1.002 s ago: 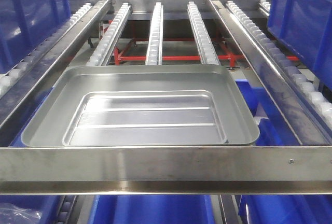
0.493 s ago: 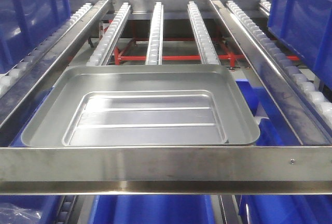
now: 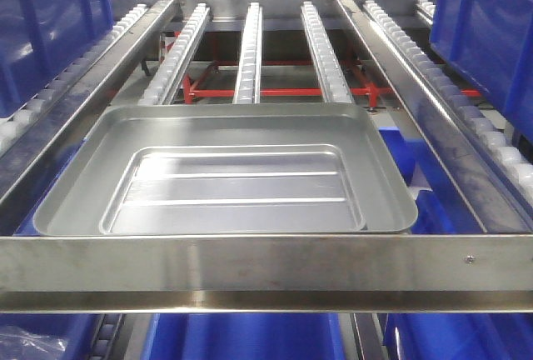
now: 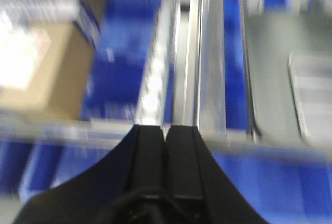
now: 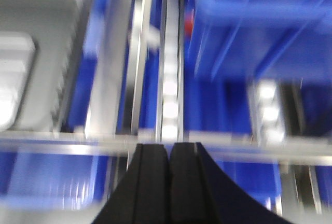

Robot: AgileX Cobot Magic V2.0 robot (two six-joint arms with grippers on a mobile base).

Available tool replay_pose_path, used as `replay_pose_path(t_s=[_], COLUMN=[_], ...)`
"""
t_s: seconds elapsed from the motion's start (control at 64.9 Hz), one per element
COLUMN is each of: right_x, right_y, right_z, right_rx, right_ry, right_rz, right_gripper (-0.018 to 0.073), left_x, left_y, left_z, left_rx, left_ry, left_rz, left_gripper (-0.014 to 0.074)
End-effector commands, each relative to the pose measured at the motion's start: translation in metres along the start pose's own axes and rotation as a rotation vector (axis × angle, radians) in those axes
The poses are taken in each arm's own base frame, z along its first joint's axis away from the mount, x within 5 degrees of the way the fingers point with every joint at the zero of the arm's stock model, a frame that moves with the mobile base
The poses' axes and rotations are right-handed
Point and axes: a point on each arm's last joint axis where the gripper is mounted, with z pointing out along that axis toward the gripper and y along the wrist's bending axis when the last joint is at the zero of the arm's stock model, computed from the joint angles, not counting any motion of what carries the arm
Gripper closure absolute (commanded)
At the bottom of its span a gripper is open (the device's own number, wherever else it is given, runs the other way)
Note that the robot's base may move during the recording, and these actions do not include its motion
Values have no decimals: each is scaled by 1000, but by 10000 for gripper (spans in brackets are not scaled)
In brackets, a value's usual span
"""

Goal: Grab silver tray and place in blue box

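left pincer [image 4: 166, 129]: black, flat-sided, flared base | right pincer [image 5: 168, 148]: black, same shape

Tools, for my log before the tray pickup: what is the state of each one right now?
Left tool: closed, holding nothing.
Right tool: closed, holding nothing.

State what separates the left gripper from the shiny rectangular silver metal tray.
In the left wrist view, blurred long steel rails run between the left gripper and silver tray.

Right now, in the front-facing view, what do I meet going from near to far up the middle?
steel crossbar → silver tray → middle roller rail
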Motion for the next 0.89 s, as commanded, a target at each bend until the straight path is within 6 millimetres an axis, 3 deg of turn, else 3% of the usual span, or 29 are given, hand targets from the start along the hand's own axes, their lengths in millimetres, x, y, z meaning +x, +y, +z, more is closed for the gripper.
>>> replay_pose_path(t_s=[0.0,0.247,0.416,0.539,0.709,0.879], right_x=[-15,-12,-13,-23,-42,-67], right_y=[1,9,41,65,98,124], right_z=[11,48,85,111,147,177], right_rx=[-1,-52,-142,-113,-141,-163], right_ry=[4,179,362,395,428,424], right_rz=[-13,54,91,88,62,43], right_gripper=[504,504,498,498,500,500], left_x=[-15,-17,-25,-30,-48,-52], left_y=[-6,-15,-40,-55,-96,-136], left_z=[9,49,72,94,127,163], left_rx=[62,147,248,166,157,198], left_ry=[3,168,219,282,345,435], left_rz=[-73,-230,-132,-106,-89,-78], left_gripper=[691,691,692,691,691,691])
